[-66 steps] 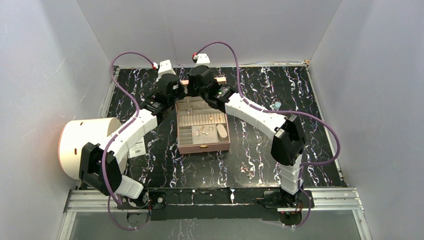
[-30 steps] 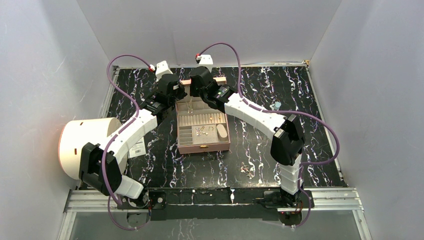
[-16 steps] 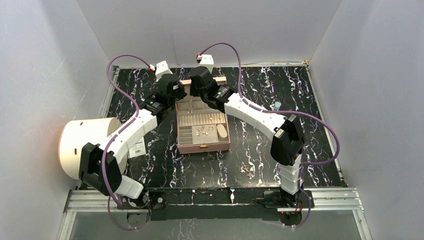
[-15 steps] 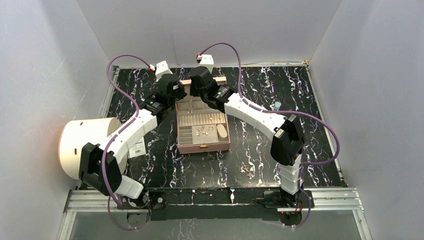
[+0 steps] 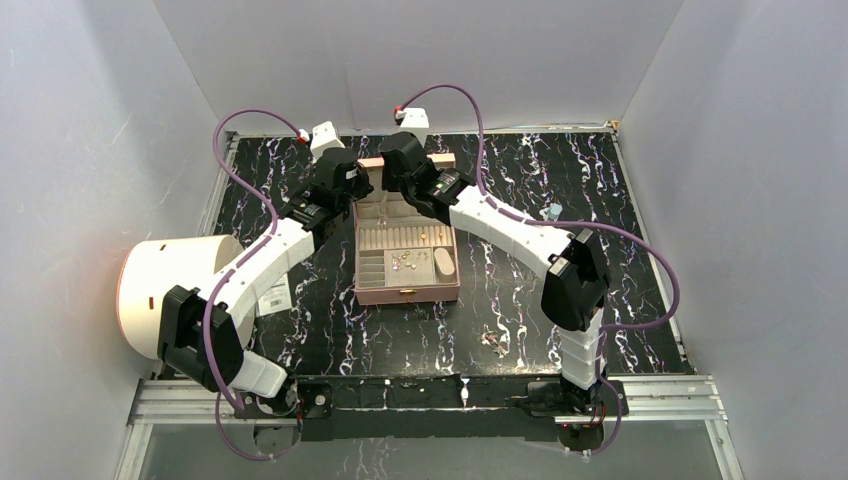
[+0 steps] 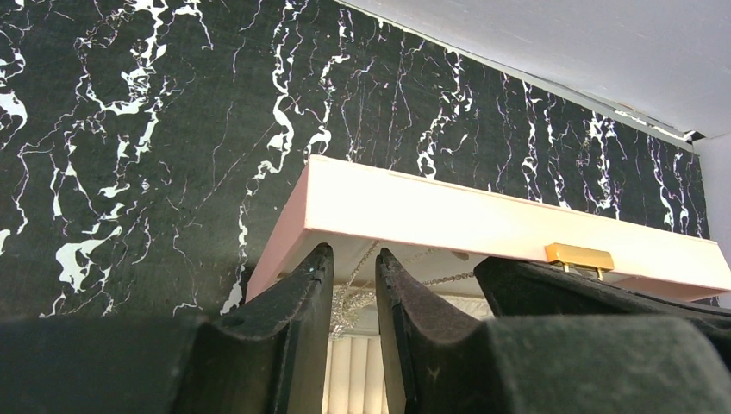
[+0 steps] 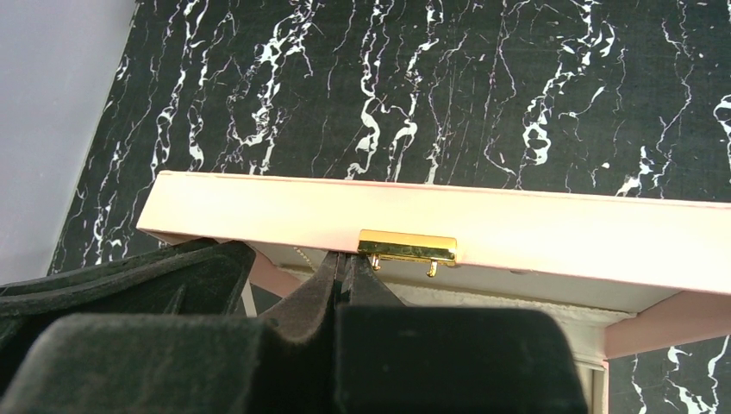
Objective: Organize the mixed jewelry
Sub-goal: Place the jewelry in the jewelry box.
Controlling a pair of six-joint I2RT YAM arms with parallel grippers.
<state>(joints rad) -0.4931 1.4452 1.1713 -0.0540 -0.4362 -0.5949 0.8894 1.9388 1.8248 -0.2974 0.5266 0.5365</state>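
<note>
Well behind both pincers, toward the arm bases, one loose cluster (image 5: 492,338) of jewelry lies on the table (image 5: 560,180) just where it lay two seconds ago. The one pink box (image 5: 405,295), between that cluster and the pincers, has not shifted either. Its compartments hold a scatter of small pieces (image 5: 404,262) too fine to count. The change is at the box's far end: the right wrist has crept slightly sideways. The left pincer (image 6: 353,254), reaching under the raised lid (image 6: 483,224), has eased its fingers a little apart. They now stand narrowly spread with one silvery chain (image 6: 345,302) showing in the gap, which looks too wide to be pinching it. Just to its right, the right pincer (image 7: 346,259) is pressed fully together directly below the single gold clasp (image 7: 407,246); whether anything is caught there I cannot tell. I judge that a chain is being hung inside the lid and the left is letting go, so the loose cluster remains to sort. Counted: two arms, two pincers, one box, one lid, one clasp. One pale blue bit (image 5: 553,212) lies off to the right pincer's right. One cream cylinder (image 5: 175,285) and one white tag (image 5: 272,295) sit behind the left pincer.
</note>
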